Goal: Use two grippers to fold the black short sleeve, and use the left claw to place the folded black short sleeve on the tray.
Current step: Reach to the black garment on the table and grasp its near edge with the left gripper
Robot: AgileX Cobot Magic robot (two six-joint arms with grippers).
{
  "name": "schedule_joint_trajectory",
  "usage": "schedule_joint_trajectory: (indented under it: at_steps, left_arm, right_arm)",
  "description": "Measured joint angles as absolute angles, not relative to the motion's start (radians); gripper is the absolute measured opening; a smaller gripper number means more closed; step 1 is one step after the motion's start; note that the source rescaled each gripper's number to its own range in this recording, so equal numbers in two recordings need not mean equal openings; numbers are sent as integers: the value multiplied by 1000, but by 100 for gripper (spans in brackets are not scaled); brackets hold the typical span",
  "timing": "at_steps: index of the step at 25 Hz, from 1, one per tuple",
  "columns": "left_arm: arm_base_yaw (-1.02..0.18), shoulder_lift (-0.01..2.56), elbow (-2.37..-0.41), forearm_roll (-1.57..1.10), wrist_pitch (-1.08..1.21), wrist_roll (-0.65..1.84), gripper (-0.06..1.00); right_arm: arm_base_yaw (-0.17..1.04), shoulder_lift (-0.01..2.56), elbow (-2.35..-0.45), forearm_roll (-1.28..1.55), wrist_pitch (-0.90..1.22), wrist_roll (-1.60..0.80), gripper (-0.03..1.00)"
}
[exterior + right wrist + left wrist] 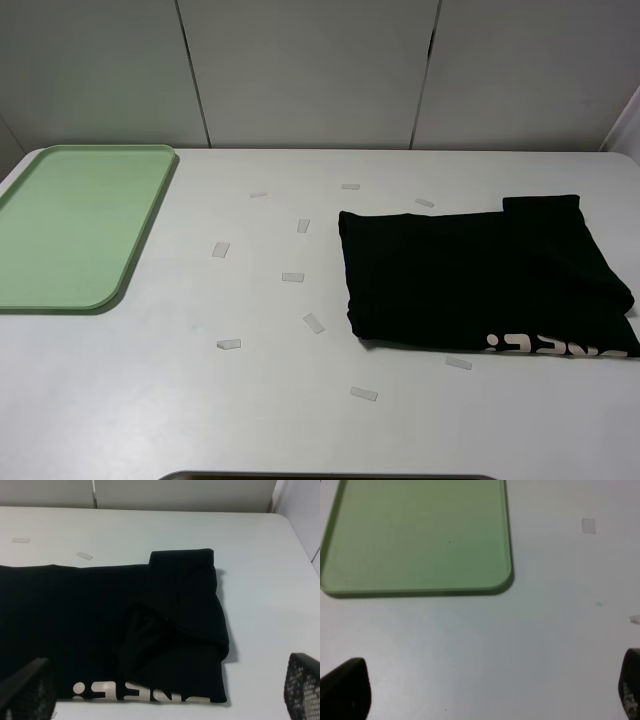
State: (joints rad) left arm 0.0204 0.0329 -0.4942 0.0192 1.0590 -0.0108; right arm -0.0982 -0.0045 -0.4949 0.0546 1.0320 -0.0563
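Note:
The black short sleeve (pixel 480 280) lies partly folded on the right half of the white table, pale lettering along its near edge and a sleeve turned over at its far right corner. The right wrist view shows it too (pixel 110 630), with my right gripper (pixel 165 690) hovering open over its near edge, fingertips (pixel 302 687) far apart. The pale green tray (pixel 75 225) sits empty at the far left. My left gripper (pixel 485 690) is open above bare table just short of the tray's near corner (pixel 495 582). Neither arm appears in the exterior high view.
Several small clear tape strips (pixel 293 277) are scattered over the table between tray and shirt. A grey panelled wall (pixel 310 70) runs behind the table. The table's right edge lies close to the shirt.

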Motion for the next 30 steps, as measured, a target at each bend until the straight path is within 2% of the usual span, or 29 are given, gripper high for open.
schedule_joint_trajectory:
  at_steps: [30]
  left_arm:
    - [20, 33, -494, 0, 1058, -11, 100]
  right_arm:
    - [-98, -4, -495, 55, 1032, -56, 100]
